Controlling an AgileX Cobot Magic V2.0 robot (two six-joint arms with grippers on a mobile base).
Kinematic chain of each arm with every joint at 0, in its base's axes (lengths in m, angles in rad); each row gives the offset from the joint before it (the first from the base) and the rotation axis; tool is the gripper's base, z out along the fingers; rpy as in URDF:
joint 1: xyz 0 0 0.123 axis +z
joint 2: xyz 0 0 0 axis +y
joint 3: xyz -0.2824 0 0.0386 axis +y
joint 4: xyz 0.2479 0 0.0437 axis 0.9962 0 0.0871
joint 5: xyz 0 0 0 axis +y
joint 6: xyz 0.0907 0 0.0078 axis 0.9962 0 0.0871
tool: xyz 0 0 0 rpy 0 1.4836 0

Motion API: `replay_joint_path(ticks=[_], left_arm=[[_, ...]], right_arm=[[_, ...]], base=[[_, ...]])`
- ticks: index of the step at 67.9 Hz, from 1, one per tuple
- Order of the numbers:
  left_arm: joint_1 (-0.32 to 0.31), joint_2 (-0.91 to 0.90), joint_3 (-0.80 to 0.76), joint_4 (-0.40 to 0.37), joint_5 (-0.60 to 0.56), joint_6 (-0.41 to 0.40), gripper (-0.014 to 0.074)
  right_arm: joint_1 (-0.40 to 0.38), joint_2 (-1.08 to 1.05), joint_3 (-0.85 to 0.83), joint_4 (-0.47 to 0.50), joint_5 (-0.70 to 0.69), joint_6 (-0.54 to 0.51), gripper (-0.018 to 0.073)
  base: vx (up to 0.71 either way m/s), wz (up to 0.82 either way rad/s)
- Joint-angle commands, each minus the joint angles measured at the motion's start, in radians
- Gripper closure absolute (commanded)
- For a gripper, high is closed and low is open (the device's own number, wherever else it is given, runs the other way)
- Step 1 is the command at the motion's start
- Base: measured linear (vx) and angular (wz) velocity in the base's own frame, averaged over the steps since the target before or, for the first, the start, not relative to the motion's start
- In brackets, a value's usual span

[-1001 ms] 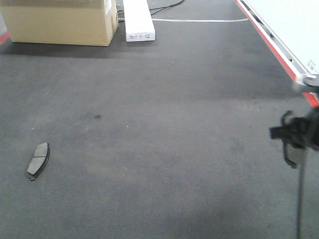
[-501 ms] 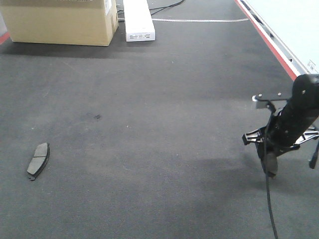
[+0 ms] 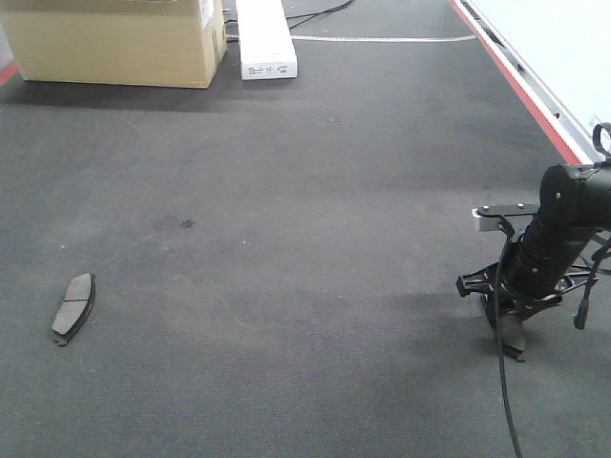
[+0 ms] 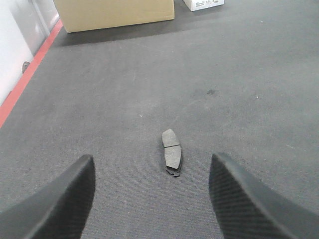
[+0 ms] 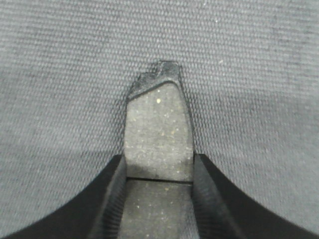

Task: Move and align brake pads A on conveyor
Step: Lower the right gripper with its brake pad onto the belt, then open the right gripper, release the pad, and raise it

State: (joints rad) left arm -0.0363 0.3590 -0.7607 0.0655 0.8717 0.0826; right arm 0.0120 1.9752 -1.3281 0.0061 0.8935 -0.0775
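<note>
One brake pad (image 3: 73,307) lies flat on the dark conveyor (image 3: 305,239) at the left, its long axis pointing roughly away from me. The left wrist view shows this same pad (image 4: 172,154) ahead of my left gripper (image 4: 152,199), which is open and empty, well short of it. My right gripper (image 3: 513,329) is low over the belt at the right, shut on a second brake pad (image 5: 158,124). That pad sticks out past the fingertips, its cross groove between the jaws. Its far end is at or just above the belt.
A cardboard box (image 3: 115,43) and a white carton (image 3: 264,38) stand at the back left of the belt. A red strip (image 3: 516,81) runs along the right edge with a pale wall beyond. Another red strip (image 4: 30,74) borders the left side.
My right arm has come in from the right edge, moving left and down with the pad in its grip. The pad at the left has not moved.
</note>
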Motion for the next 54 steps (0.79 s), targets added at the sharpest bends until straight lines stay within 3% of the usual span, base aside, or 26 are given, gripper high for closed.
replay_joint_path(ticks=[1, 12, 35, 42, 54], left_arm=[[-0.004, 0.011, -0.018, 0.002, -0.066, 0.001, 0.0136], [-0.004, 0.011, -0.018, 0.002, -0.066, 0.001, 0.0136], [-0.004, 0.011, -0.018, 0.002, -0.066, 0.001, 0.0136], [-0.004, 0.011, -0.018, 0.002, -0.066, 0.001, 0.0136], [-0.004, 0.011, -0.018, 0.002, -0.066, 0.001, 0.0136]], right_arm=[[0.000, -0.045, -0.027, -0.006, -0.018, -0.008, 0.0546], [0.000, -0.047, -0.027, -0.006, -0.016, -0.008, 0.0436], [0.000, -0.080, -0.027, 0.008, -0.036, -0.004, 0.0012], [0.000, -0.109, -0.027, 0.008, -0.048, -0.004, -0.0035], [0.000, -0.190, -0.027, 0.007, -0.084, -0.004, -0.0033]], base=[[0.00, 0.00], [0.00, 0.00], [0.00, 0.00], [0.00, 0.00], [0.00, 0.00]])
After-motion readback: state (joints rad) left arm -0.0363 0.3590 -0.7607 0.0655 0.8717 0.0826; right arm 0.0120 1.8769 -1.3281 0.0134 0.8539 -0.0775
